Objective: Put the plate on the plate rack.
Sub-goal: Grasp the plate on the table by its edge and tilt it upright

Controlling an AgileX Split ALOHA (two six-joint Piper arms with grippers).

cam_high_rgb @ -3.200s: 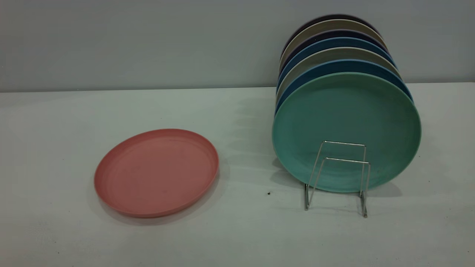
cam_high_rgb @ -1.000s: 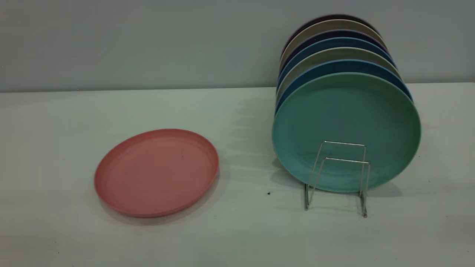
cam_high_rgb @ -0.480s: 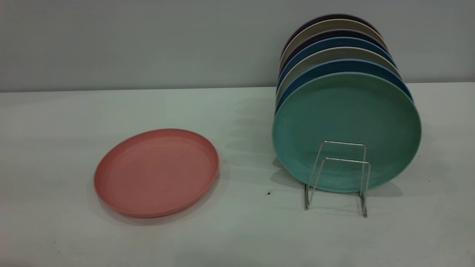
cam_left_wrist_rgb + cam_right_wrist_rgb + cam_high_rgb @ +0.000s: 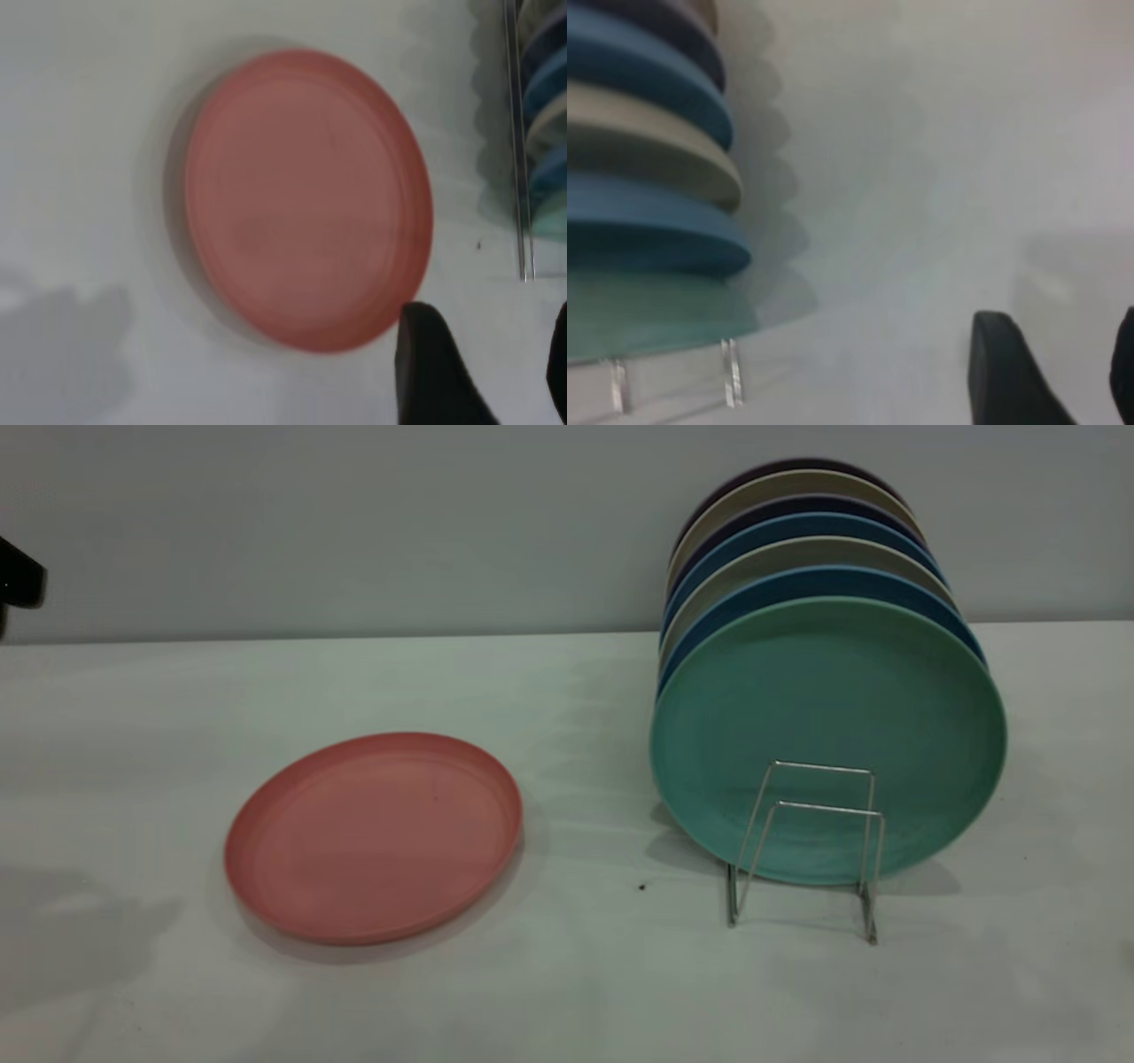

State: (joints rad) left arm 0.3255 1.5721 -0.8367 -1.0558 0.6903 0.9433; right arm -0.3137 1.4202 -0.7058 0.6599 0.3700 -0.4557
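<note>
White table (image 4: 576,992) — plate (image 4: 373,837) unmoved; left gripper (image 4: 483,363), spread, newly overhead.

Salmon-pink plate (image 4: 373,838) flat on table, wire plate rack (image 4: 804,850) well apart — upright

Soft even light, faint shadows; both wrist views blurred.

The exterior view looks from the front, slanting down, across the desk (image 4: 567,992) to the wall. The left wrist view looks steeply down at the plate (image 4: 306,199), quite near. The right wrist view looks down beside the plate rack (image 4: 731,385). The exterior view shares both things.
</note>
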